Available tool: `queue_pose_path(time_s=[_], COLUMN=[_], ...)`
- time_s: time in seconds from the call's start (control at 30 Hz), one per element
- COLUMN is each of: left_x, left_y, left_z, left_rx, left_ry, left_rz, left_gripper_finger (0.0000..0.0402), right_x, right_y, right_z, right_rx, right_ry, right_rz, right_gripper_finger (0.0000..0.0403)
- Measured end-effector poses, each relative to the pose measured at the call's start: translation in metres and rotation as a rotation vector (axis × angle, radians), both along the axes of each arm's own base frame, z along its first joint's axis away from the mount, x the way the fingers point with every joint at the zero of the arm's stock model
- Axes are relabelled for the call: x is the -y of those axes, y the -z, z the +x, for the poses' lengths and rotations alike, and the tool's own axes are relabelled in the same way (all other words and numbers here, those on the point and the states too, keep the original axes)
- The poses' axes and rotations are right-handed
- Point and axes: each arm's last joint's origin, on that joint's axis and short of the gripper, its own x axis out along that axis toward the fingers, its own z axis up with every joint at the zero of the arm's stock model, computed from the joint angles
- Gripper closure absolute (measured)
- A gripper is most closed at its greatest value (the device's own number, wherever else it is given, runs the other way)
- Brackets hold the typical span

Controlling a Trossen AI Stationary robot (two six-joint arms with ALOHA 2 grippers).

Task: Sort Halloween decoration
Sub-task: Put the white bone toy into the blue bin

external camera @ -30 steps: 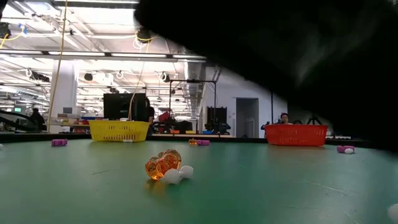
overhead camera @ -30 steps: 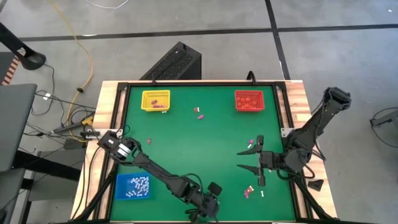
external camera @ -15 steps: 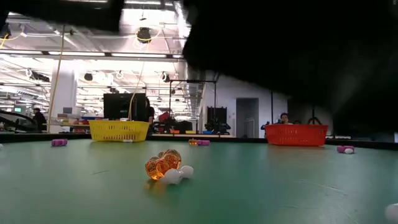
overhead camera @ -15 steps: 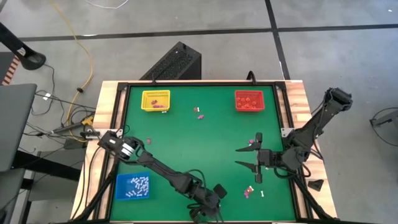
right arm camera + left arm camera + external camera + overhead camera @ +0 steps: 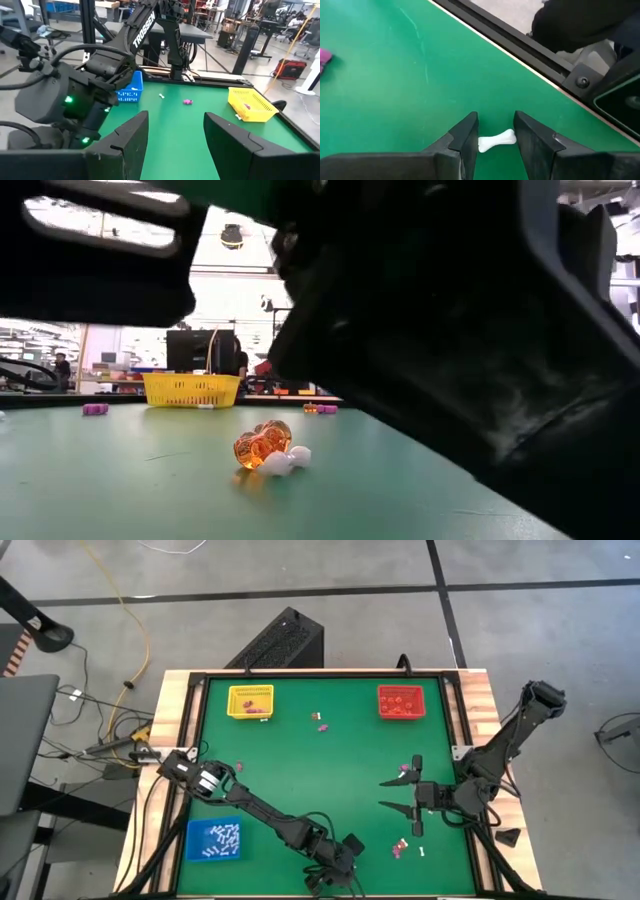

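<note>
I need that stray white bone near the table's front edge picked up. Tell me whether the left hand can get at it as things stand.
Probably yes. In the left wrist view the white bone trinket lies on bare green mat between the left hand's open fingers, with nothing else beside it. The fingers are already low enough.

A small white bone-shaped plastic trinket point(image 5: 497, 141) lies flat on the green table close to its near edge. A translucent orange-red trinket point(image 5: 261, 444) rests on the mat touching a little white piece point(image 5: 283, 462). An orange-red trinket and a purple-pink one point(image 5: 321, 722) lie between the far trays, another purple-pink one point(image 5: 406, 769) sits toward the right side, and another point(image 5: 399, 849) lies just beside a white stick-like piece point(image 5: 422, 852).
</note>
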Motion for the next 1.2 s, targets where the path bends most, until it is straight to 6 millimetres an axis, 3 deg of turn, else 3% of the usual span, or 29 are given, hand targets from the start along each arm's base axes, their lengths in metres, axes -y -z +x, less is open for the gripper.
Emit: queue_pose_path(time_s=[0.5, 0.77, 1.2], left_x=[-0.009, -0.010, -0.009], left_y=[0.006, -0.011, -0.020], left_z=[-0.005, -0.005, -0.003], left_rx=[-0.145, -0.214, -0.167], left_ry=[-0.064, -0.098, -0.080], left_rz=[0.021, 0.064, 0.056], left_gripper_finger=[0.0285, 0.0285, 0.0285], right_x=[-0.001, -0.001, -0.001], right_y=[0.000, 0.000, 0.000], right_z=[-0.001, -0.001, -0.001], right_rx=[0.002, 0.002, 0.001], right_ry=[-0.006, -0.007, -0.006], right_rz=[0.017, 0.017, 0.014], right_gripper_finger=[0.0182, 0.0182, 0.0182])
